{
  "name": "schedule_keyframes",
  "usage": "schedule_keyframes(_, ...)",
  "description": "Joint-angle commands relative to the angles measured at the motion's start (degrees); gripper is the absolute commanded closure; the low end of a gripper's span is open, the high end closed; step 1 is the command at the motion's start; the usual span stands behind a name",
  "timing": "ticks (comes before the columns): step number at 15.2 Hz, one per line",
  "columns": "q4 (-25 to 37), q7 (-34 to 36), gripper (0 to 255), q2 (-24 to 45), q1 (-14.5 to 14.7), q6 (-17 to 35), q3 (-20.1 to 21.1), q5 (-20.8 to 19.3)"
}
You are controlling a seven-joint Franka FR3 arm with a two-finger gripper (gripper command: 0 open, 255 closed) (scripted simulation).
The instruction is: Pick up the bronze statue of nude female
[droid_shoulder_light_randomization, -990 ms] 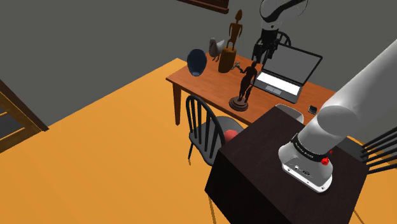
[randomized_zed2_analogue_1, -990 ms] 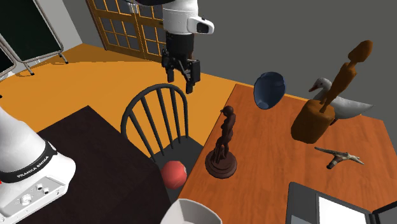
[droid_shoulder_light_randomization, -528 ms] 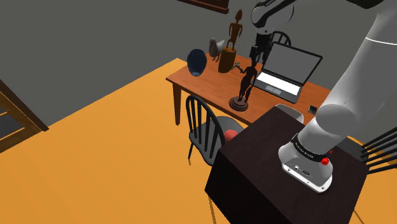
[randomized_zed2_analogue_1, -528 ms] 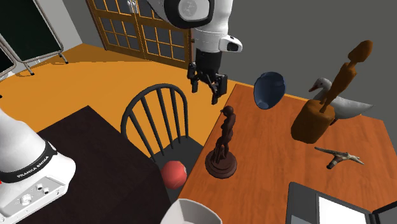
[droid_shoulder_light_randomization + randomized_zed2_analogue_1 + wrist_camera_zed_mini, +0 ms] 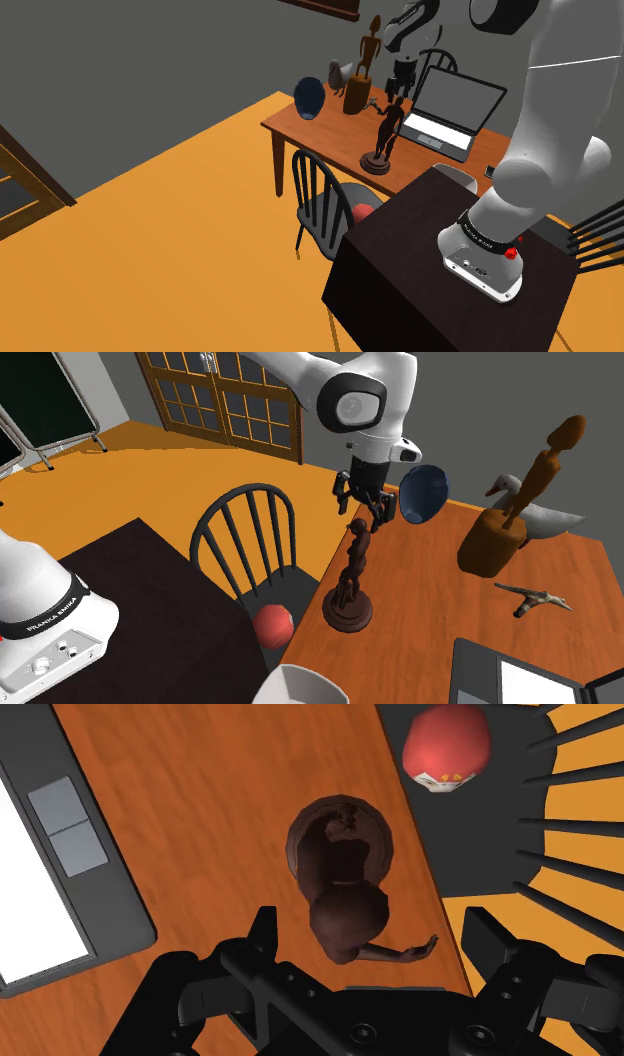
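**Gripper poised over the statue's head: centre, then descend**

The dark brown female statue (image 5: 352,577) stands upright on its round base at the lower middle of the second exterior view, close to the edge of the orange-brown wooden table (image 5: 430,607). The black gripper (image 5: 368,517) hangs just above its head, fingers apart and touching nothing. Seen from the wrist, the statue's head (image 5: 345,904) lies between the fingers, slightly nearer one than the other, and its outstretched arm reaches toward the farther finger (image 5: 490,939).

The descent probably wants a small sideways correction first, so both fingers pass the head evenly and close on the torso. The arm may catch a finger. Any sideways nudge risks tipping the narrow figure toward the black spindle-back chair (image 5: 245,532) and the red ball (image 5: 272,624) on its seat.
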Motion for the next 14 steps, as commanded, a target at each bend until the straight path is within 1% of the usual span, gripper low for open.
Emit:
schedule_keyframes(1, 5.48, -1.48, 0, 4.58, -1.76, -0.88, 0.69, 1.42)
schedule_keyframes(2, 5.89, -1.55, 0, 4.91, -1.90, -0.94, 0.77, 1.50)
schedule_keyframes(9, 5.33, -1.78, 0, 8.42, -2.42, 3.05, 1.51, 2.44)
schedule_keyframes(11, 5.33, -1.78, 0, 8.41, -2.42, 3.05, 1.51, 2.44)
schedule_keyframes(12, 5.11, -1.73, 255, 8.26, -2.35, 3.11, 1.50, 2.41)
schedule_keyframes(14, 5.14, -1.73, 255, 8.26, -2.35, 3.08, 1.50, 2.40)
